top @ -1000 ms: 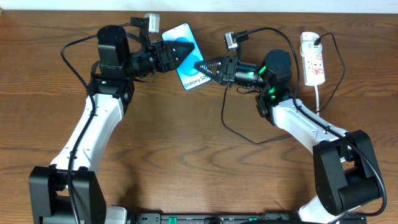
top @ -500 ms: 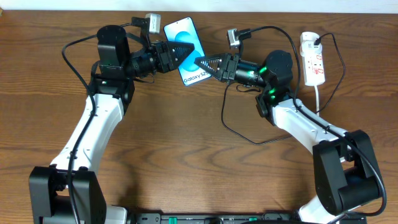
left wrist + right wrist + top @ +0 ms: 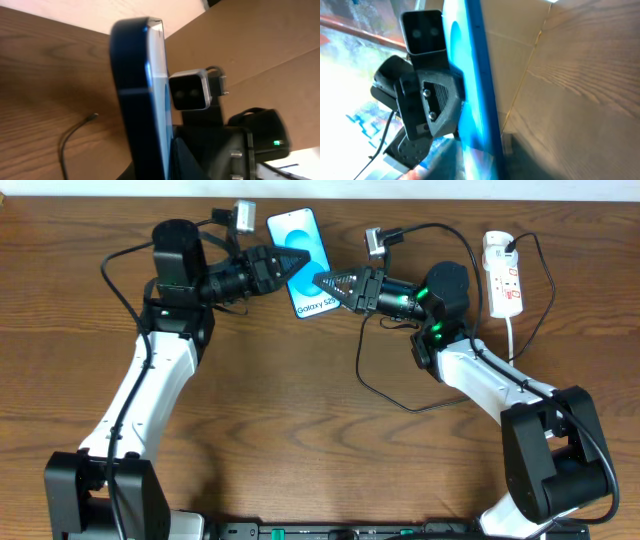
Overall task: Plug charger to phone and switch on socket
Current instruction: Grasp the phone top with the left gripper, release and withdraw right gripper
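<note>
The phone (image 3: 300, 230), cyan screen with a white "Galaxy S25" band, hangs tilted above the table's far side between both arms. My left gripper (image 3: 303, 268) is shut on its left long edge; in the left wrist view the phone (image 3: 137, 90) rises edge-on from the jaws. My right gripper (image 3: 322, 280) straddles the opposite edge with its jaws loosened and open around the phone (image 3: 472, 75). The charger (image 3: 408, 410) lies looped on the table under the right arm, and its connector tip (image 3: 93, 116) rests free on the wood. The socket (image 3: 504, 275) lies at the far right.
A black plug (image 3: 507, 246) sits in the socket's far end, and the socket's white cord (image 3: 512, 335) runs toward me. Black camera cables arch over both wrists. The right wrist camera (image 3: 190, 90) sits close behind the phone.
The phone has shifted slightly up and to the right. My left gripper has closed onto its edge, and my right gripper has eased its grip.
</note>
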`<state>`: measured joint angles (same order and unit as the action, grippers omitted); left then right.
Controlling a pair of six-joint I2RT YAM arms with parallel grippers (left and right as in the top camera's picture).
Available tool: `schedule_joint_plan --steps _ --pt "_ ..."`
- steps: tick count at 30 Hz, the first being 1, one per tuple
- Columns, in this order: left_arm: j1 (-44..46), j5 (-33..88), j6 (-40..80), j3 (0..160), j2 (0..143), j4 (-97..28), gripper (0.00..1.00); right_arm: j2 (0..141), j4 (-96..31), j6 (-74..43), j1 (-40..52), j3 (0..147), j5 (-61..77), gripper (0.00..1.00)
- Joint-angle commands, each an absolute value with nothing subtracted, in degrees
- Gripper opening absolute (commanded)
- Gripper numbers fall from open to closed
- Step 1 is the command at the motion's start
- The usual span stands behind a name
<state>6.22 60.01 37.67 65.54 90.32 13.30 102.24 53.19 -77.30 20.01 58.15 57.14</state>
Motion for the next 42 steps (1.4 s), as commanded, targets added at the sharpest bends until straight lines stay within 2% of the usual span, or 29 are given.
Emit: schedule_joint_plan --steps 1,3,6,10,14,16,19,20,24,29,35,39,42 --pt "5.7 57.6 35.0 65.5 90.6 13.4 0.08 101.3 56.9 -77.1 19.7 59.2 57.0 0.65" --pt "5.0 57.6 39.1 65.5 90.6 13.4 0.07 101.3 61.0 -77.1 19.0 59.2 57.7 0.99" --pt "3.2 57.6 46.0 65.5 90.6 13.0 0.07 101.3 67.0 -78.6 16.5 59.2 59.7 0.99" --pt "-0.4 57.4 53.0 65.5 90.6 8.5 0.07 101.1 67.0 -80.6 12.6 59.2 65.3 0.99" --pt "-5.5 58.4 60.1 65.5 92.0 -4.6 0.07 101.1 57.0 -77.9 10.3 59.2 71.4 0.99" --pt "-7.8 64.9 60.8 65.5 95.1 -9.2 0.07 101.1 48.3 -73.4 10.1 59.2 72.9 0.99" --pt "-8.7 73.8 62.6 65.5 99.6 -9.4 0.07 101.1 38.9 -67.5 10.2 59.2 72.9 0.99" --pt "-8.7 76.3 63.2 65.5 101.9 -9.4 0.07 101.1 32.2 -63.4 10.2 59.2 72.1 0.99" --pt "-8.2 76.8 60.6 65.5 103.5 -8.1 0.07 101.1 18.0 -53.2 10.2 59.2 69.3 0.99" --pt "-8.2 81.0 59.6 65.5 102.7 3.2 0.07 101.1 3.4 -42.5 10.3 59.2 58.5 0.99" --pt "-8.2 82.1 59.0 65.5 102.4 8.8 0.07 99.6 -1.1 -42.5 12.9 61.0 43.9 0.99" --pt "-8.2 82.2 58.7 65.5 102.4 9.3 0.07 98.2 -17.5 -39.6 16.7 67.0 25.3 0.99" --pt "-8.2 83.0 58.5 65.5 102.4 10.2 0.07 98.1 -32.7 -39.6 20.9 74.3 5.8 0.99"
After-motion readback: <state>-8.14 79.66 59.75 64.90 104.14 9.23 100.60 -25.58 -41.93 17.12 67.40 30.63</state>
